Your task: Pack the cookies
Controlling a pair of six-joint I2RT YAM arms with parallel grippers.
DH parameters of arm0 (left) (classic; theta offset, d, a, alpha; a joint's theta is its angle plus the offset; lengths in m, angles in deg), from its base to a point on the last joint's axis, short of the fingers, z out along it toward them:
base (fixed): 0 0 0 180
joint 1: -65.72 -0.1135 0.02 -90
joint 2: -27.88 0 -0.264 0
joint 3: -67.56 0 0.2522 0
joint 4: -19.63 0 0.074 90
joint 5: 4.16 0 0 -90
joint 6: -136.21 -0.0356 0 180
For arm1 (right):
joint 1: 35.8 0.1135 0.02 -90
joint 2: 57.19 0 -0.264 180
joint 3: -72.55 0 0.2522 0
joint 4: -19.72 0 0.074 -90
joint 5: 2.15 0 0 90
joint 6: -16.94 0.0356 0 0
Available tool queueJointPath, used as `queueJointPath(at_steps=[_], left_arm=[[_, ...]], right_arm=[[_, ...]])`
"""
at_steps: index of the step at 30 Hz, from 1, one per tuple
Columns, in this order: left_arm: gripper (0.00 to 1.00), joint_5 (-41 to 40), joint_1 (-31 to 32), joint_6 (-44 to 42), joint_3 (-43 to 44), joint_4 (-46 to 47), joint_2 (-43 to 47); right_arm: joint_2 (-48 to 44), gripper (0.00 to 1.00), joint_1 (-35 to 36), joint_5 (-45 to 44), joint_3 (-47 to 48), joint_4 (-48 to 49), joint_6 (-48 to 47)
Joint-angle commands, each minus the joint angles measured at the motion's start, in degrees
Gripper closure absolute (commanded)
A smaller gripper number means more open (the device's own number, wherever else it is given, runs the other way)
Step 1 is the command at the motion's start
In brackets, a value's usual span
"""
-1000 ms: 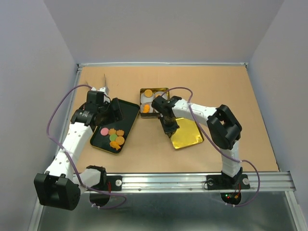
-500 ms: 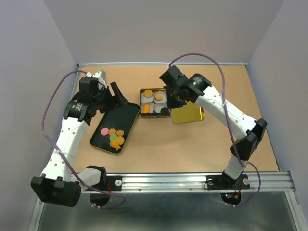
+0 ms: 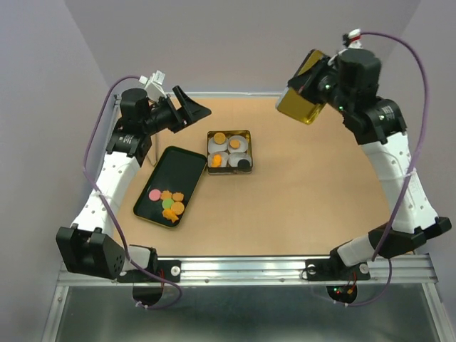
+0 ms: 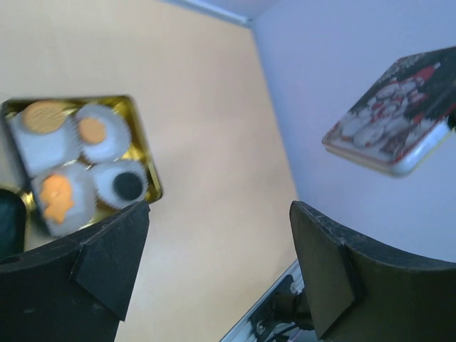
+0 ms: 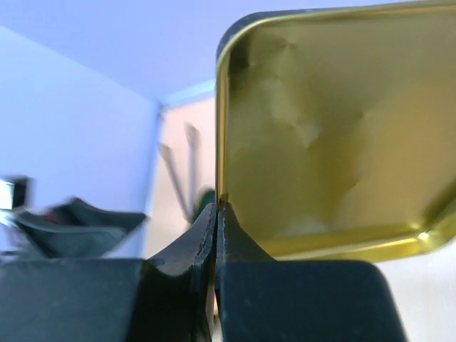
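The right tool is closed on the edge of the gold lid and holds it high over the far right part of the bench, well apart from the tin. The left tool is open, holds nothing and hangs in the air above the far left side. The tin stands open near the middle, and each of its four paper cups carries a piece, three orange and one dark. Most cookies, among them a pink and a green one, lie on the black tray just left of the tin. I judge the packing only partly done: these cookies are left over, but the lid is not yet on.
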Motion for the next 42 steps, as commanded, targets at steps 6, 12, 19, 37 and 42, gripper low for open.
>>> queueJointPath(at_steps=[6, 12, 19, 37, 42], left_arm=[[0.08, 16.4, 0.2, 17.8, -5.9, 43.0, -7.0], [0.07, 19.5, 0.2, 30.4, -9.1, 63.0, -11.2], [0.05, 17.4, 0.8, 58.3, -14.8, 103.7, -20.6], [0.05, 8.0, 1.4, 72.9, -10.0, 120.5, -26.8], [0.05, 6.1, 1.0, 75.4, -6.9, 121.5, -28.0]], right_arm=[[-6.2, 0.99, -7.9, 26.8, -4.4, 29.4, 15.4], [-8.8, 0.99, -9.7, 37.2, -23.6, 64.4, 39.2], [-4.7, 1.00, -9.8, 40.7, -31.1, 95.5, 60.9], [4.3, 1.00, -9.8, 37.4, -30.1, 120.3, 78.5], [7.1, 1.00, -9.8, 37.9, -28.6, 122.9, 80.8]])
